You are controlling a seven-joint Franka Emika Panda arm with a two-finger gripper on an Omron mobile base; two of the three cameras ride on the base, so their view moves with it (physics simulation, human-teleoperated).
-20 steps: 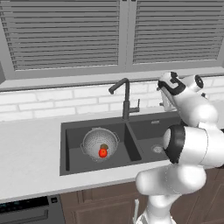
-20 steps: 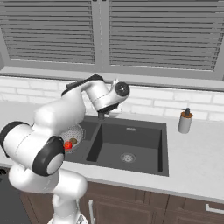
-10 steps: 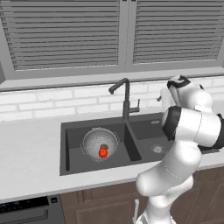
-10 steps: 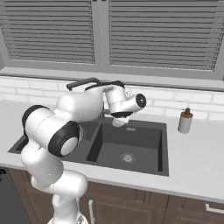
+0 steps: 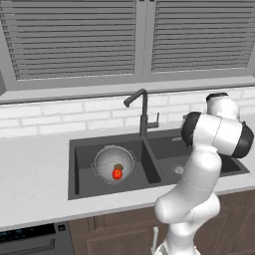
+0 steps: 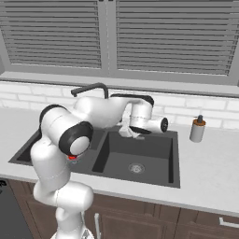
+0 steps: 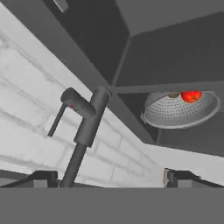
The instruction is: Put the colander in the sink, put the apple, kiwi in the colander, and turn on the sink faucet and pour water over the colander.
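My claw gapes wide with nothing in it, tilted toward the faucet.

In my hand view the faucet stands nearest, at about 10 o'clock from my fingertips, its small lever jutting toward 9. Farther off, at 2 o'clock, the colander sits in the sink, holding the apple and, just beside it, the kiwi. A soap bottle stands on the counter right of the sink, out of this view.
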